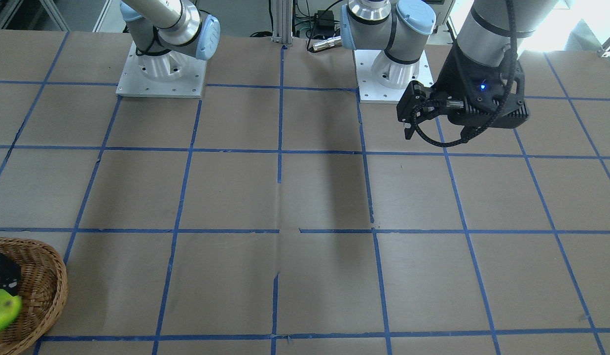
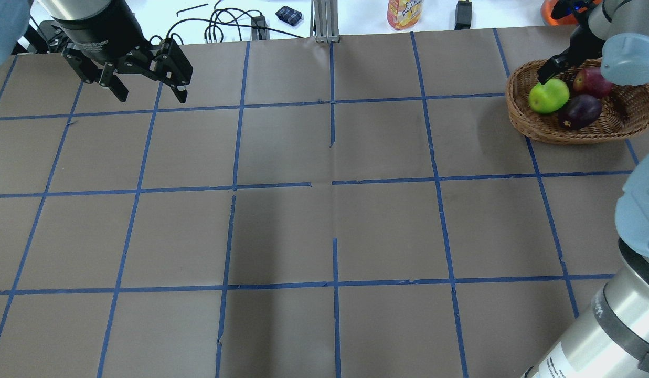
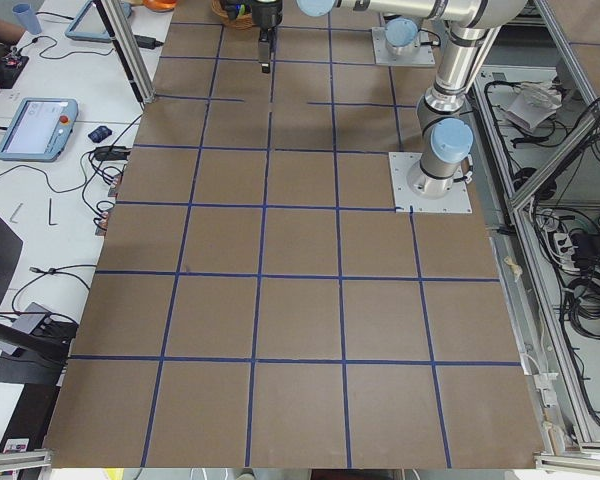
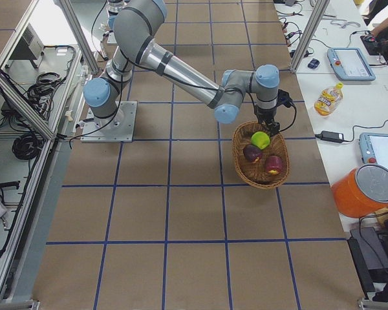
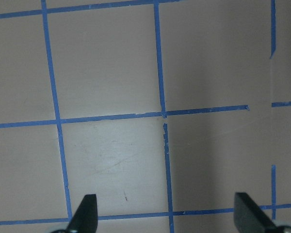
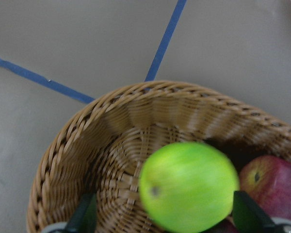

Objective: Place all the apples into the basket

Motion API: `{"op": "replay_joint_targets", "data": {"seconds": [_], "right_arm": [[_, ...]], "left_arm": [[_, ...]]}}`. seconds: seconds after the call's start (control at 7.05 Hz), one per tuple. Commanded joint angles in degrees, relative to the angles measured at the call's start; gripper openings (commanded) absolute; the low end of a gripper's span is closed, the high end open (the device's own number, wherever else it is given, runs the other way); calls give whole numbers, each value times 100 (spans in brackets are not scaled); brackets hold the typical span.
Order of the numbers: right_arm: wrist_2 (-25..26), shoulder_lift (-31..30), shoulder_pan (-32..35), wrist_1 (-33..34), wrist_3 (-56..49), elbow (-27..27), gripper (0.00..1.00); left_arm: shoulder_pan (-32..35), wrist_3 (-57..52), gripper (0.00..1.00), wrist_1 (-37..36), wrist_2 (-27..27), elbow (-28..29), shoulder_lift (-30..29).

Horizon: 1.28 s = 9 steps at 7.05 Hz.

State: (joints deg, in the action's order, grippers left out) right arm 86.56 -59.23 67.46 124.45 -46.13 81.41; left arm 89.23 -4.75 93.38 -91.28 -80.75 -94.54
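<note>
R gripper (image 6: 166, 214) over basket (image 2: 565, 137), pincer spread wide, nothing clamped. Green apple (image 2: 549, 96) betw its fingertips, blurred in wrist view, so prob loose and dropping onto weave. Red apple (image 2: 592, 80) + purple apple (image 2: 580, 111) in basket right beside it. All 3 look in. To finish clean: lift R straight up, fingers wide, no sideways sweep, else could clip rim or nudge green out. L gripper (image 2: 150, 97) wide too, empty, well apart over bare table (image 2: 324, 226). Leave it.
</note>
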Motion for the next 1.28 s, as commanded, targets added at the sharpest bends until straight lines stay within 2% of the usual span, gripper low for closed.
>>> {"op": "replay_joint_targets", "data": {"seconds": [0.0,0.28,0.57,0.71,0.99,1.13], "right_arm": [[53,-865,13,-1678,609,-64,100],[-17,-1877,126,-3122,1680,-82,100],[1,-2459,852,-3854,3129,-30,100],[10,-2705,1300,-4093,3955,-20,100],[71,-2822,2415,-4104,5555,-3,100],[97,-2839,2874,-3999,5815,-3,100]], "left_arm": [[59,9,100,-12,-13,-11,-20],[59,9,100,-12,-13,-19,-12],[59,9,100,-12,-13,-11,-11],[59,9,100,-12,-13,-2,-20],[59,9,100,-12,-13,-11,-2],[59,9,100,-12,-13,-11,-3]]}}
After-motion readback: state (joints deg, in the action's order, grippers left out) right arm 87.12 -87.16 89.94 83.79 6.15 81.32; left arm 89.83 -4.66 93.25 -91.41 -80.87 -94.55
